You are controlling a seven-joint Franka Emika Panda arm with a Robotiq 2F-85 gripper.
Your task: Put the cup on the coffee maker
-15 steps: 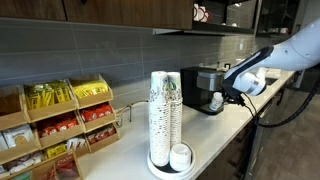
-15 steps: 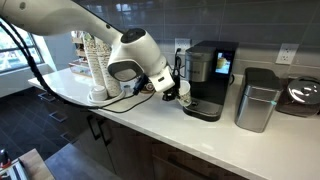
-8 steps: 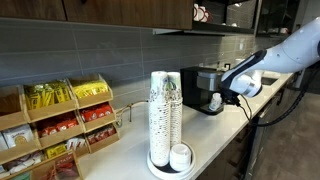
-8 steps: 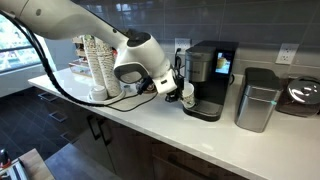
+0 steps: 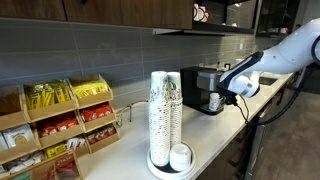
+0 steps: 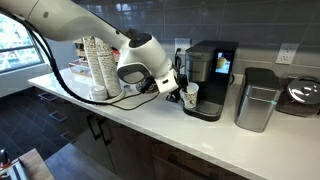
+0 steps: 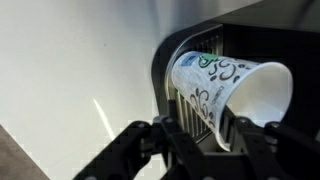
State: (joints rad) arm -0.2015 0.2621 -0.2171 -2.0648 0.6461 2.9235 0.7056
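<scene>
The cup, white paper with a green-blue print, sits between the fingers of the gripper. In the wrist view its long axis runs across the picture, base to the left and open mouth to the right. The two dark fingers bracket its lower edge and are letting go of it, though the contact points themselves are hidden behind the cup wall. In both exterior views the cup shows as a small pale shape at the fingertips, roughly upright and seemingly on the drip tray. It is too small there to judge any tilt. Just beyond the fingertips, on the far side of the cup, is the coffee maker. Its slotted drip grille shows directly behind the cup's base in the wrist view, with the black body filling the upper right. So the target lies under the cup's base, with the cup inside the front recess. Judging from this, the cup is set on the grille, base down, and the fingers are parting now. Well behind the wrist stand the tall stacks of cups, and past the machine a silver appliance.
</scene>
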